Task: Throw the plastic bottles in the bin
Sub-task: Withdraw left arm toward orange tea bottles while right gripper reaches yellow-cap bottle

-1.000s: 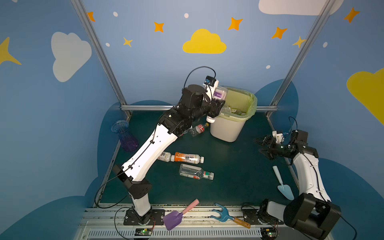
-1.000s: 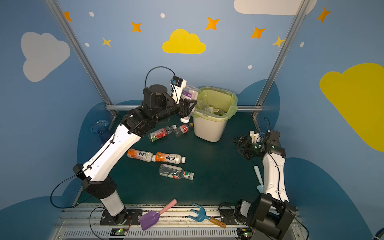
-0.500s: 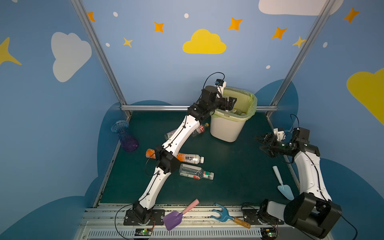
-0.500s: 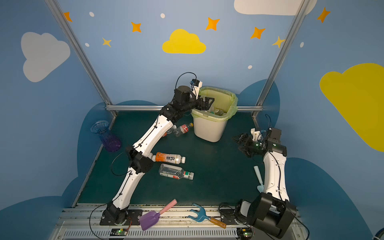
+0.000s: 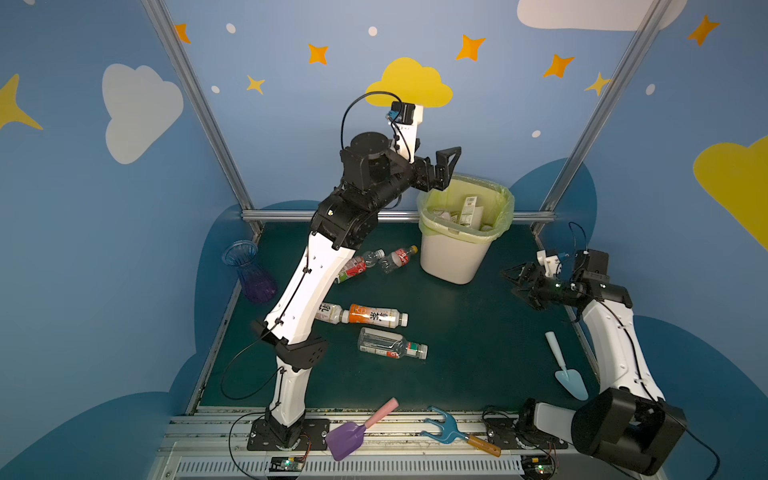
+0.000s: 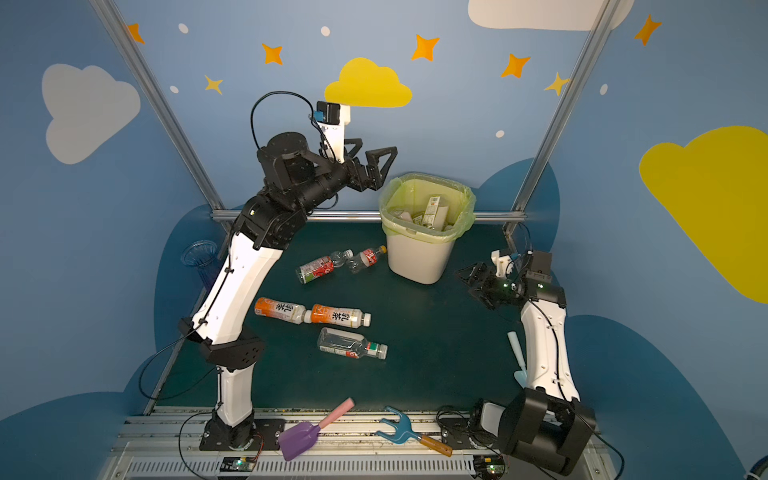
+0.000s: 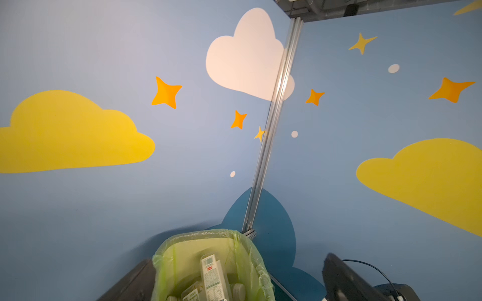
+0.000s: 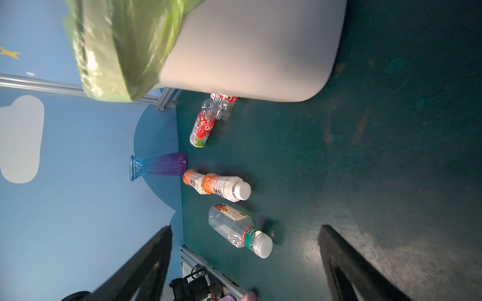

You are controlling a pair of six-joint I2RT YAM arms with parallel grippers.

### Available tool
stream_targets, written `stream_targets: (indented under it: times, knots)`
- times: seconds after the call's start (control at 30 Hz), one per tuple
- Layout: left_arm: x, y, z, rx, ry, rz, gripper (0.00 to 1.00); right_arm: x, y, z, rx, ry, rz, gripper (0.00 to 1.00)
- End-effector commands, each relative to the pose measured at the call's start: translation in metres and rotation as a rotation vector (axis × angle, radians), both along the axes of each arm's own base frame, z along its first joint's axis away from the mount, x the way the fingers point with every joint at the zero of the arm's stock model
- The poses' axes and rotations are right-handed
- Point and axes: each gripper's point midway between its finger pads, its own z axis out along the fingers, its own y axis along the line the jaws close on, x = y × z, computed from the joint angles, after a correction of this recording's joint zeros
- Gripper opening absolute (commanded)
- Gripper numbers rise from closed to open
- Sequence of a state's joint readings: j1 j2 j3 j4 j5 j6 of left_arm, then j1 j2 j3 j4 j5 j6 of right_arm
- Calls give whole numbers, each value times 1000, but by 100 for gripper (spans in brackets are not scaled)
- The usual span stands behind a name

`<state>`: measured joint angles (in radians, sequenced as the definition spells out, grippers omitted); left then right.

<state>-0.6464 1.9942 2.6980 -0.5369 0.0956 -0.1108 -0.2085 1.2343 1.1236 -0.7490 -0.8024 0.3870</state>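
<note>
Bottles, five of them, lie flat on the green mat (image 6: 436, 353), none right of its centre. Nearest the left edge, the orange-labelled pair (image 6: 308, 316) lies end to end, with long axes running across the mat and the free cap pointing right. Behind them, toward the back edge, the red-labelled pair (image 6: 347, 257) lies slanted, its right-hand bottle near the foot of the bin (image 5: 452, 259). Toward the front, the clear bottle (image 6: 349, 348) also lies crosswise, white cap toward the right edge.

The left gripper (image 6: 371, 153) hangs high beside the bin's left rim, jaws spread wide with nothing between them. Every loose bottle lies below it and toward the front.

The bin stands at the back edge, right of centre, with several bottles inside.

The right gripper (image 6: 473, 286) hovers low near the right edge, jaws apart and empty, with bare mat between it and the bottles. Its wrist view meets the clear bottle cap-first.

The left arm looks nearer to the red pair. The right arm would probably need to turn its jaws across the clear bottle's body.
</note>
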Motion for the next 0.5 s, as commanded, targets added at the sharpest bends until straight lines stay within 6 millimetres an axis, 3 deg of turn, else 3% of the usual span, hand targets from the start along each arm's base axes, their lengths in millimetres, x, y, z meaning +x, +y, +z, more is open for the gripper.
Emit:
stream_targets:
  times: [0.0,0.1,0.3,0.47]
  knots:
    - [33,14,-89,139,269,90,100,3,15,23,-67,-109,50,88]
    - [31,37,-124,175,418,111,100,1,31,29,-117,-154,106,88]
    - [10,91,-191,141,624,207,100,-12,72,39,-210,-245,251,88]
    - [-22,163,-242,-34,744,360,100,-19,105,30,-276,-222,326,85]
